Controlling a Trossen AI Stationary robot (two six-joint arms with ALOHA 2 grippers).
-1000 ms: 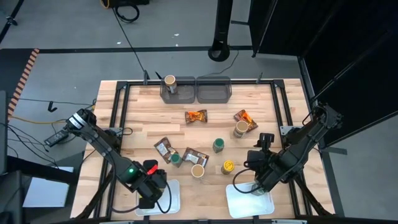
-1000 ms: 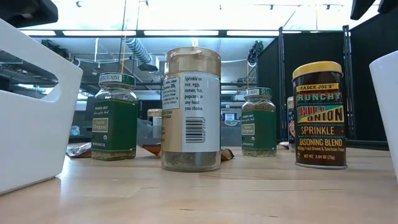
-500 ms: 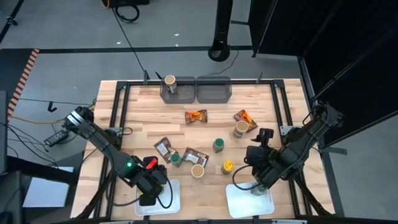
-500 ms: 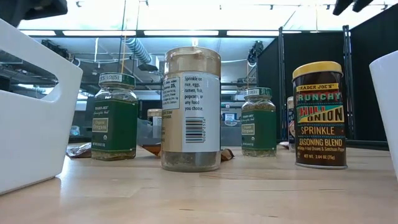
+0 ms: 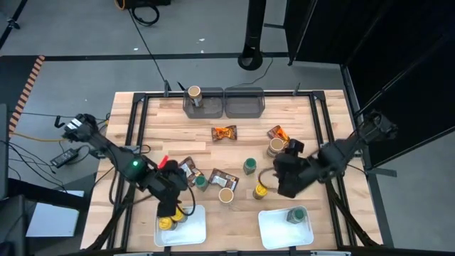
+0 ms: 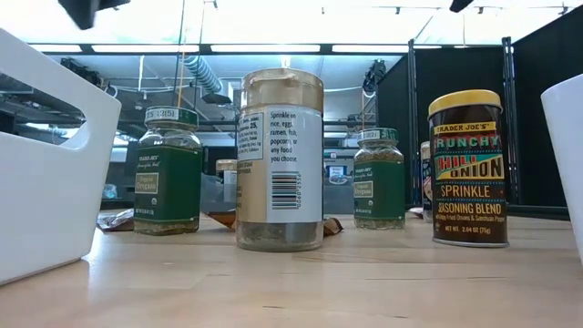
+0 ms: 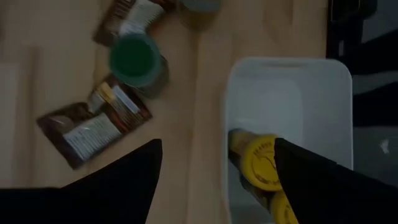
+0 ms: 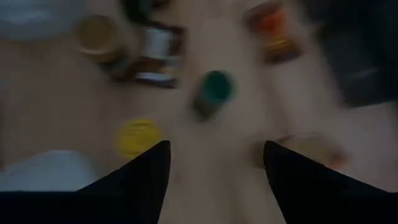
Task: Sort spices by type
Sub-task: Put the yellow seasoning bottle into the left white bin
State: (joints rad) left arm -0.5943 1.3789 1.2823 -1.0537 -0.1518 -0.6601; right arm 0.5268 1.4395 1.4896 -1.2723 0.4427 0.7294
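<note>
The sorting is looking partly done: the left gripper [image 7: 217,147] is hanging over the left white tray [image 5: 193,226] at the table's near edge, its fingers standing apart with nothing between them, and the right gripper [image 8: 217,144] is hovering just beside the yellow-lidded jar on the table [image 5: 261,190], likewise spread and empty. Counting the spices, three yellow-lidded jars are showing, two of them lying in the left tray [image 7: 261,163] and the third standing on the wood; three green-lidded jars, one sitting in the right white tray [image 5: 295,215] and two waiting mid-table [image 5: 249,166] [image 5: 201,181]; three tan-lidded jars, one standing in the left grey bin [image 5: 193,94] at the far edge and two on the table [image 5: 275,147] [image 5: 226,195]; two brown packets [image 5: 187,169] [image 5: 222,178] lying near the left green jar; and two orange packets [image 5: 224,132] [image 5: 279,133] lying farther back. The step in hand seems to be choosing the next pick with both claws free. The next move is probably calling for a reach to a loose jar, lowering spread fingers around its lid without knocking the tan jar or packets crowding close by
</note>
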